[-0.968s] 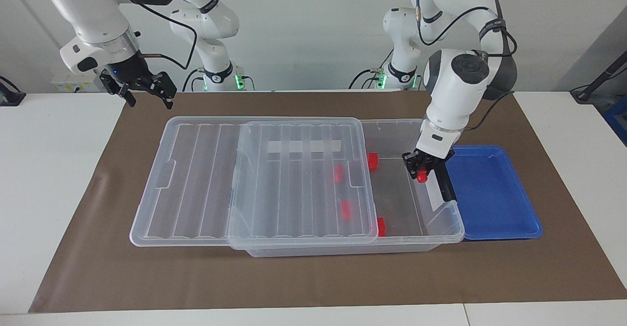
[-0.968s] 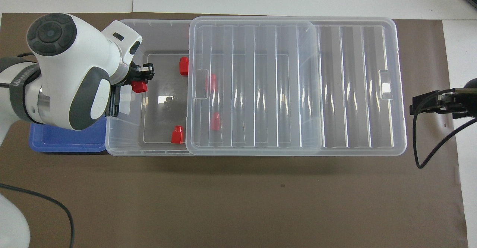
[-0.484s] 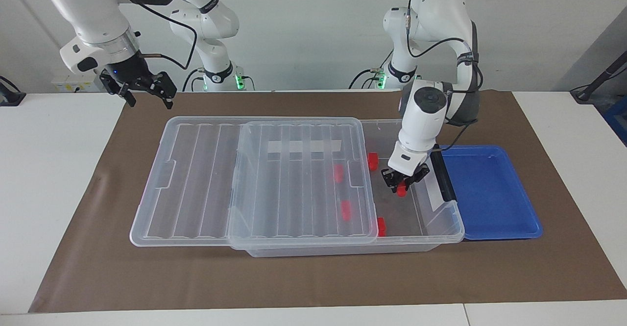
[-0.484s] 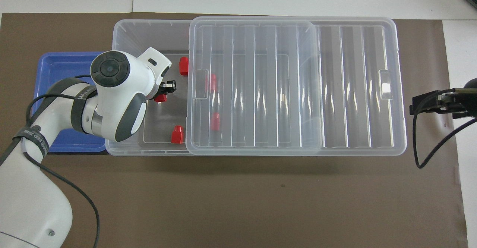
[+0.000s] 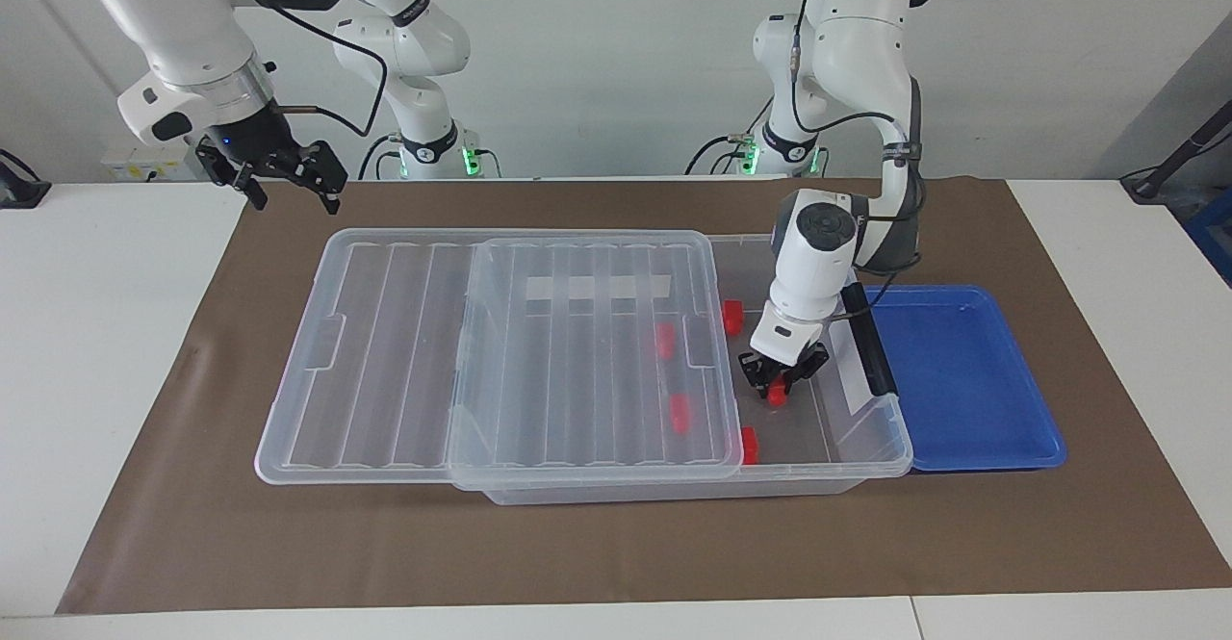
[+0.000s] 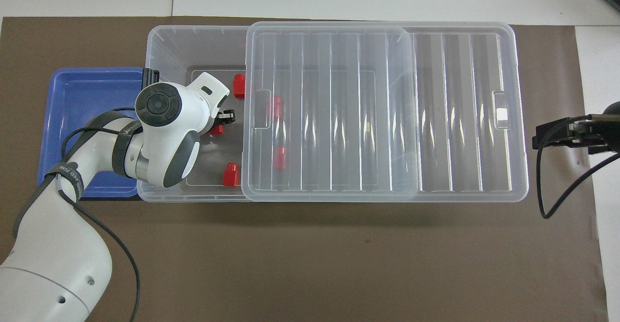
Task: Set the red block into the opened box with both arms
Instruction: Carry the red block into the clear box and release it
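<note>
Facing view: the left gripper [image 5: 782, 380] is down inside the opened box [image 5: 871, 448], at the uncovered end toward the left arm's end of the table, clamped on the red block [image 5: 778, 391]. The block hangs just off the box floor, or maybe touches it; can't tell which. My guess is it's low so the drop is short and the block won't bounce. The clear lid [image 5: 597, 351] is slid partway off toward the right arm's end, which leaves that gap for the arm to reach in. Four other red blocks are already in the box, two in the open part, e.g. one [image 5: 733, 317] nearer the robots, and two under the lid. The blue tray [image 5: 972, 380] sits empty, just beside the box. The right gripper [image 5: 289, 183] waits w/ jaws apart, holding nothing, over the mat's side edge at its own end.

Overhead view: the left arm's wrist covers most of the gripper [image 6: 222, 121]; only a bit of the held red block [image 6: 216, 130] shows. The lid [image 6: 387, 109] overhangs the box end near the right gripper [image 6: 557, 135]. Release looks next, I'd say.
</note>
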Controlling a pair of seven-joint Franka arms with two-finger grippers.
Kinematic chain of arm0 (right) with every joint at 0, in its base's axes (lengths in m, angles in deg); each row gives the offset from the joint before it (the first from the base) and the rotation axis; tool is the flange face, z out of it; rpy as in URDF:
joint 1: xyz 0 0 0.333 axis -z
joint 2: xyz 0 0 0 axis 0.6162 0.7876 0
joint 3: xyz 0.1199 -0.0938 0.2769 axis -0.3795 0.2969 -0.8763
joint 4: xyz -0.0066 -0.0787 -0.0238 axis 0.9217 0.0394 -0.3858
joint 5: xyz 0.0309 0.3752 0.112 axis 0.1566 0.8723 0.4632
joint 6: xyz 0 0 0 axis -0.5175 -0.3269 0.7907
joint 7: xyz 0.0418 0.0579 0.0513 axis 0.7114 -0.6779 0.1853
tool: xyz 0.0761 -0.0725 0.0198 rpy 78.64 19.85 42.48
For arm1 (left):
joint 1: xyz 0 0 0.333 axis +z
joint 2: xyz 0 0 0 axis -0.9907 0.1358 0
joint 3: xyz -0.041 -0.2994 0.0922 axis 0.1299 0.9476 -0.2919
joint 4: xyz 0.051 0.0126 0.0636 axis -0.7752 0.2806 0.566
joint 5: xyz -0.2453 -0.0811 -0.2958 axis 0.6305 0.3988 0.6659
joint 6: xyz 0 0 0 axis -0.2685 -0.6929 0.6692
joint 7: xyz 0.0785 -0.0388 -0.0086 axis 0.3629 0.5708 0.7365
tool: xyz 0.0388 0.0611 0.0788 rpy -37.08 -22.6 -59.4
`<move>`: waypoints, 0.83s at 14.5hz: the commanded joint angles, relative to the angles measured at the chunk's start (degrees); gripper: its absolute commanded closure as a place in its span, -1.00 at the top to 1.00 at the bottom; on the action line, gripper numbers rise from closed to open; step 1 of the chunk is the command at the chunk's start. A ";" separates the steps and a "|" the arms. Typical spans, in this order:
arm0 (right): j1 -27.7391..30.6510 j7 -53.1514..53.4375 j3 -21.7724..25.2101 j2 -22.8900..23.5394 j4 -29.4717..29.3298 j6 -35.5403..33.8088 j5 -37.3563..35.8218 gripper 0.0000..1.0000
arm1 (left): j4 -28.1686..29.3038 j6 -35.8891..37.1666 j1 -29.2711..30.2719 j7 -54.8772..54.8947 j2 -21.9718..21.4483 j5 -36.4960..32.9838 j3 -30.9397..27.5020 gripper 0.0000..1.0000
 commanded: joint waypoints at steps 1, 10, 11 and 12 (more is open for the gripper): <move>0.53 -1.35 -0.12 -0.39 0.16 -0.31 1.02 1.00 | 0.82 -1.86 -0.86 -1.41 0.42 -1.48 -0.91 -0.63; 0.53 -1.35 -0.12 -0.39 0.16 -0.31 1.02 1.00 | -3.22 8.05 -1.38 -6.41 -1.07 -1.57 -1.17 0.91; 0.53 -1.35 -0.12 -0.47 0.16 -0.31 1.02 1.00 | -3.83 10.50 -1.39 -6.33 -2.56 -1.57 -1.17 0.91; 0.53 -1.35 -0.12 -0.39 0.16 -0.31 1.02 1.00 | -4.36 12.70 -1.30 -6.33 -3.61 -1.48 -1.17 0.91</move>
